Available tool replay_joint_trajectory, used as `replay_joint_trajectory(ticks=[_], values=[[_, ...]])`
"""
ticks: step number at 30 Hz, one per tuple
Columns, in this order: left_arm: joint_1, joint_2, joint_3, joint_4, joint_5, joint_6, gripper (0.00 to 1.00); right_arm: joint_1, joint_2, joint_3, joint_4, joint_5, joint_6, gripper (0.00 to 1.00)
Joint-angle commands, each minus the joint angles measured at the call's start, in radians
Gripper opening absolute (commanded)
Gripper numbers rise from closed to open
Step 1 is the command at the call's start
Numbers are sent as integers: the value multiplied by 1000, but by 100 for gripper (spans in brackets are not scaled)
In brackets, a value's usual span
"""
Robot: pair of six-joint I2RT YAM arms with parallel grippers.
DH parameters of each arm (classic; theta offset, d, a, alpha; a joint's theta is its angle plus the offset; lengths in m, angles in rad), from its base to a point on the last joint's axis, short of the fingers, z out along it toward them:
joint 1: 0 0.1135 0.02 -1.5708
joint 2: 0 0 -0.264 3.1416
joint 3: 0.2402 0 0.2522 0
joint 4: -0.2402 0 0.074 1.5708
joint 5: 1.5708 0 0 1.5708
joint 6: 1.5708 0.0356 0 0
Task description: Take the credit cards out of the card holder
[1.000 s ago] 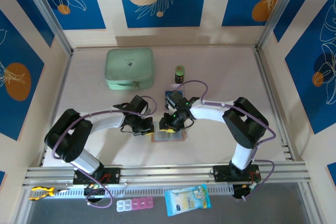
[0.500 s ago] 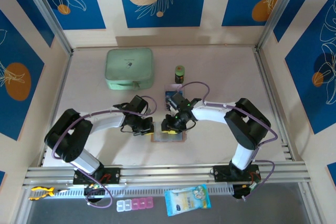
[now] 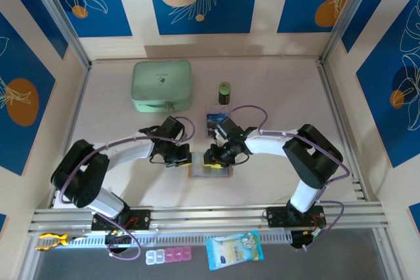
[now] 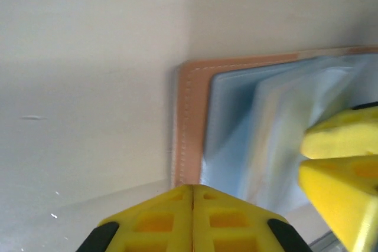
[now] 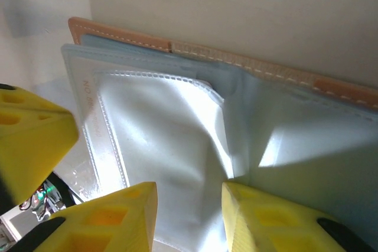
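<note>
Changed: our right tool, narrowly parted, has edged over the card holder | left tool stays shut, holder edge just ahead | we judge: cards already out.

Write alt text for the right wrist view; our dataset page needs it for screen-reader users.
An open salmon-pink card holder lies on a pale table, its translucent pockets facing up. The right hand holds its yellow fingers parted over the pockets; the left hand sits at the left edge.
</note>
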Motion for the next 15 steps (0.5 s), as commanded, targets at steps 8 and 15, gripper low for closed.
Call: replay_joint_trajectory(ticks=[8, 15], values=[[-20, -45, 37, 68, 59, -64, 17, -35, -13, -83, 99, -67, 23, 34], [-37, 14, 18, 148, 86, -97, 23, -54, -11, -118, 147, -94, 37, 33]])
